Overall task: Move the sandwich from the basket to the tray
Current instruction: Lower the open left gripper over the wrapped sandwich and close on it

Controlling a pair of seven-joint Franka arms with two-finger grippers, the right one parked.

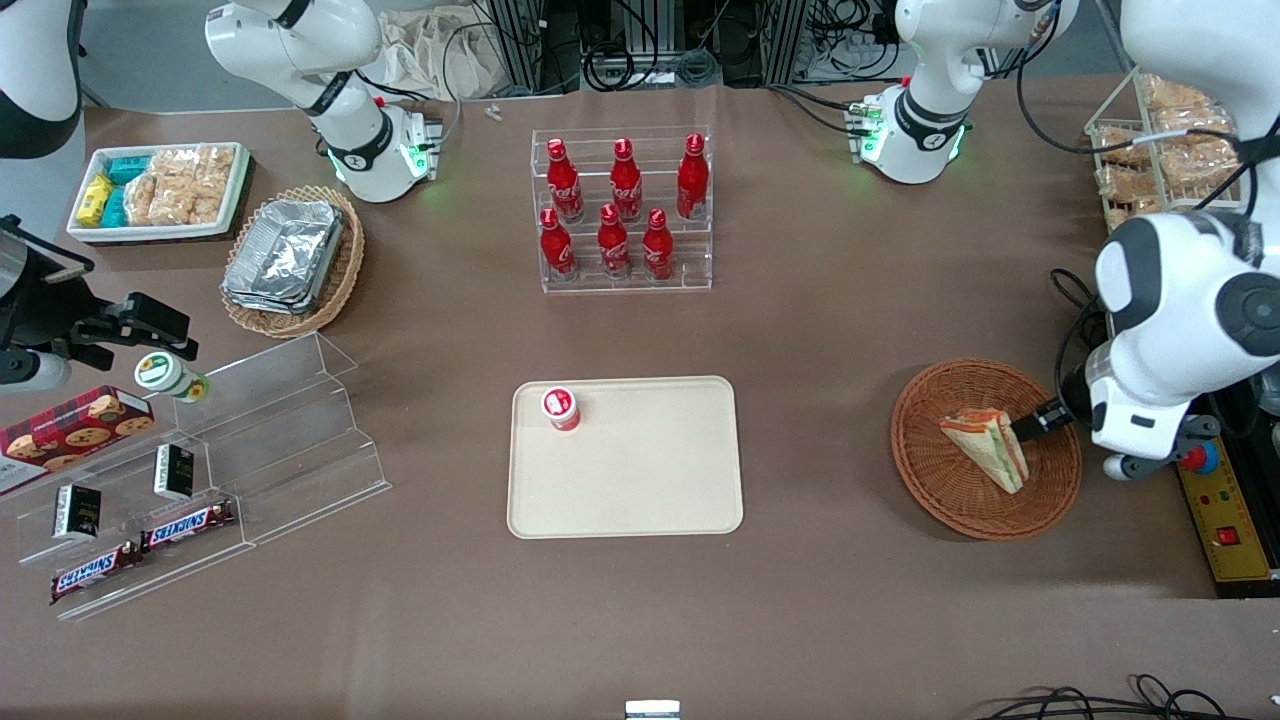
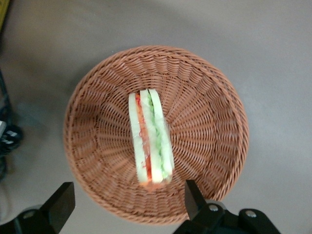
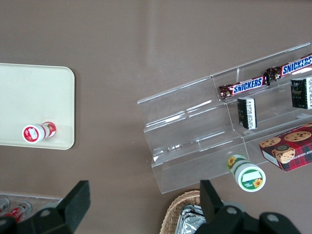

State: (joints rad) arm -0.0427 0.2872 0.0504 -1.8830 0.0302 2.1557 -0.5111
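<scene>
1 triangular pale-bread sandwich (image 2: pixel 150 140) lies in the round reddish-brown wicker basket (image 2: pixel 214 126); the claw (image 2: pixel 127 204) hovers above, fingers spread open.

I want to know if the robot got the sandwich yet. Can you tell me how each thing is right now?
sandwich: standing on its edge in the basket, not gripped.
basket: upright on the table, holding only the sandwich.
gripper: open, above the basket, one finger on each side of the sandwich's end.
tray: flat on the table, no sandwich on it.
red-capped cup: upright in a corner of the tray.
</scene>
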